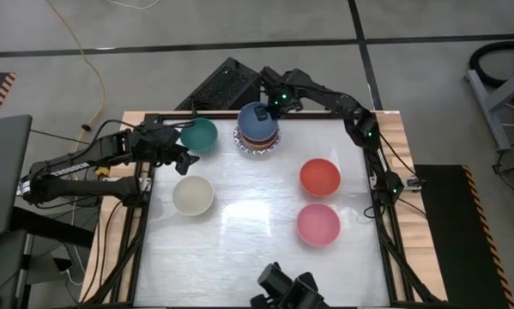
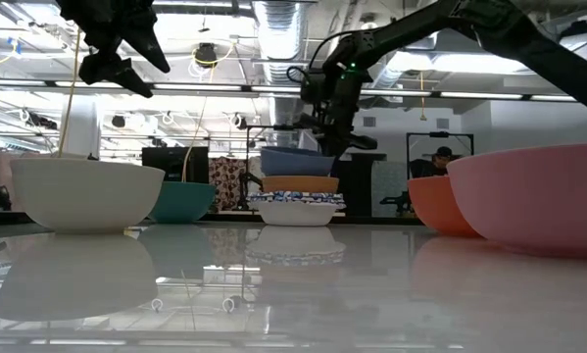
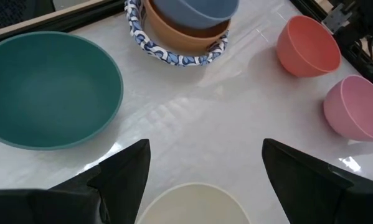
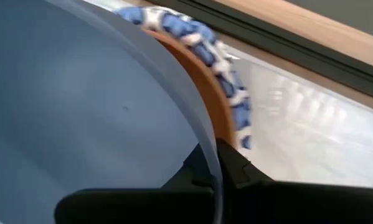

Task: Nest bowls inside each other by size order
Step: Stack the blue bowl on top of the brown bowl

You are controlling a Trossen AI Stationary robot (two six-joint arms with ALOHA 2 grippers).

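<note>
Right gripper (image 1: 258,112) clamps blue bowl (image 1: 255,120) rim atop stack (image 1: 257,137), nesting step; release likely next. Left gripper (image 1: 184,159), fingers apart, hovers between teal bowl (image 1: 199,134) and cream bowl (image 1: 192,195), left of stack.

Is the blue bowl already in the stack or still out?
In: the blue bowl sits inside the orange bowl, and the right gripper pinches its rim.

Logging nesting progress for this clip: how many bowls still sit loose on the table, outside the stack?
4: teal bowl near the left gripper, cream bowl just in front, red bowl and pink bowl on the right. More bowls may hide inside the stack.
</note>
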